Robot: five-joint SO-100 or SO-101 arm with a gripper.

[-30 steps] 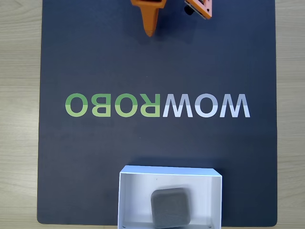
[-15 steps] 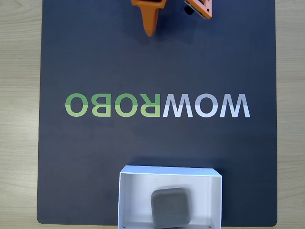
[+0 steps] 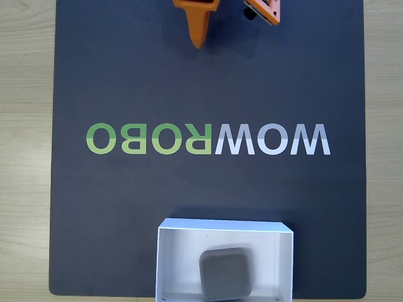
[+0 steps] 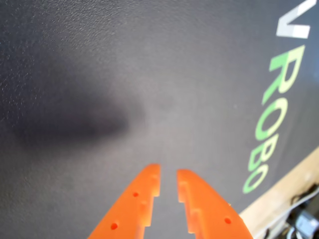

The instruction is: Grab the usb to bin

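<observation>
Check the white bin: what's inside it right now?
In the fixed view, the bin holds the usb, a grey square block lying flat on its floor, toward the near edge. The rest of the floor looks bare white. The bin's near end is cut off by the picture's edge.

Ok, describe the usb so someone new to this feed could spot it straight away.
In the fixed view, find the dark mat with the WOWROBO lettering. At its bottom edge sits the white bin. The usb lies inside: a flat matte grey square with rounded corners, unmarked.
</observation>
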